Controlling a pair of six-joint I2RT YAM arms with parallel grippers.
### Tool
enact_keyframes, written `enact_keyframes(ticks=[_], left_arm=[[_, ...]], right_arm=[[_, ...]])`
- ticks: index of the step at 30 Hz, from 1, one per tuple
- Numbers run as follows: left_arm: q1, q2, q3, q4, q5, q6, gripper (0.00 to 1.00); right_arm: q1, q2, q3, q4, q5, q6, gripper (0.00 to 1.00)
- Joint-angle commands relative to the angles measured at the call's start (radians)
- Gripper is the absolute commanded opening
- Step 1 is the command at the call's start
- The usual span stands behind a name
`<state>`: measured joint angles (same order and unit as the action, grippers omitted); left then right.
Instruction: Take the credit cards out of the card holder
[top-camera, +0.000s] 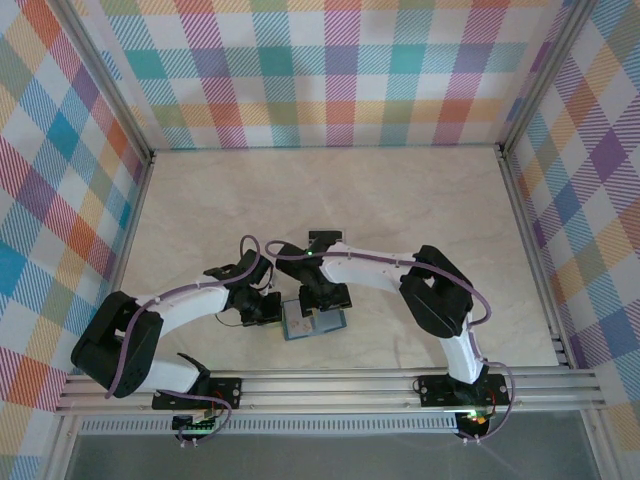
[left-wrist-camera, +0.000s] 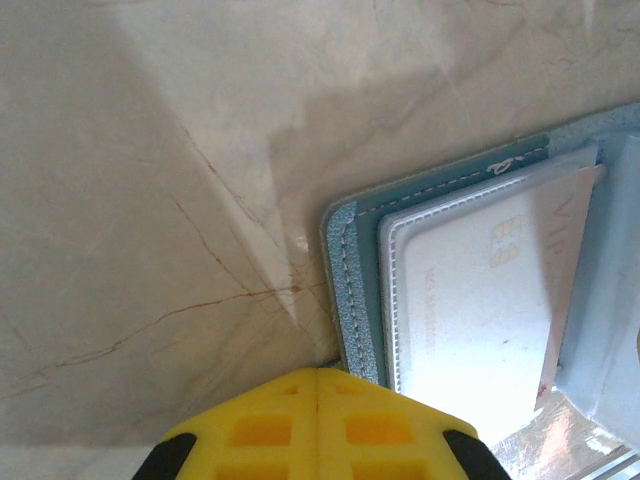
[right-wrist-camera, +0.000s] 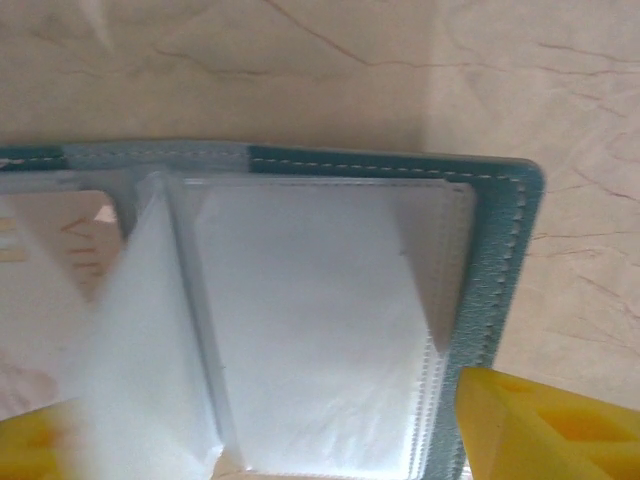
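**Card holder lies open between the two grippers**

The small teal-blue folding card holder (top-camera: 315, 322) lies open and flat on the pale marbled table (top-camera: 350, 200), near the front edge and between both arms. Inside it, a thin pale pinkish-white credit card (left-wrist-camera: 470, 300) with "VIP" letters sits in one of the clear plastic sleeves (right-wrist-camera: 310, 320).

The left gripper (left-wrist-camera: 318, 390) has its yellow fingers pressed together on nothing. Their tips are right at the left edge of the holder, and I cannot tell if they touch it. The right gripper (right-wrist-camera: 255, 435) hangs over the other page with its fingers apart, one at each side of the sleeves, and it holds nothing.

The card is probably light, stiff and smooth, so it may slip between the pads. The sleeves look soft and thin and may lift together with it. The holder itself seems light and could slide or fold when pulled. I think the best place to hold is the card's free edge at the sleeve mouth, while the other gripper presses on the stitched border.
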<state>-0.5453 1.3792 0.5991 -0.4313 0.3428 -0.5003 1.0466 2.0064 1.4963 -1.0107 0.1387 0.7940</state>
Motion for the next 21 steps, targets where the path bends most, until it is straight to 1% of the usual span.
enact_keyframes(ticks=[1,4,7,10,13,16,21], left_arm=[[-0.013,0.036,-0.003,-0.050,0.029,0.014,0.05],[-0.023,0.047,0.010,-0.062,0.016,0.016,0.05],[-0.040,0.058,0.031,-0.079,-0.003,0.012,0.05],[-0.062,0.058,0.059,-0.100,-0.018,0.003,0.05],[-0.086,0.035,0.084,-0.122,-0.040,-0.017,0.05],[-0.107,0.014,0.101,-0.128,-0.056,-0.046,0.05],[-0.141,-0.010,0.136,-0.148,-0.082,-0.085,0.05]], right_arm=[[-0.013,-0.060,-0.055,-0.030,0.035,0.013,0.72],[-0.033,-0.088,-0.117,0.021,0.000,0.009,0.72],[-0.052,-0.109,-0.186,0.108,-0.071,-0.001,0.67],[-0.068,-0.139,-0.263,0.203,-0.149,0.002,0.59],[-0.070,-0.180,-0.319,0.257,-0.184,0.015,0.50],[-0.070,-0.208,-0.358,0.283,-0.204,0.024,0.39],[-0.070,-0.241,-0.391,0.288,-0.219,0.031,0.37]])
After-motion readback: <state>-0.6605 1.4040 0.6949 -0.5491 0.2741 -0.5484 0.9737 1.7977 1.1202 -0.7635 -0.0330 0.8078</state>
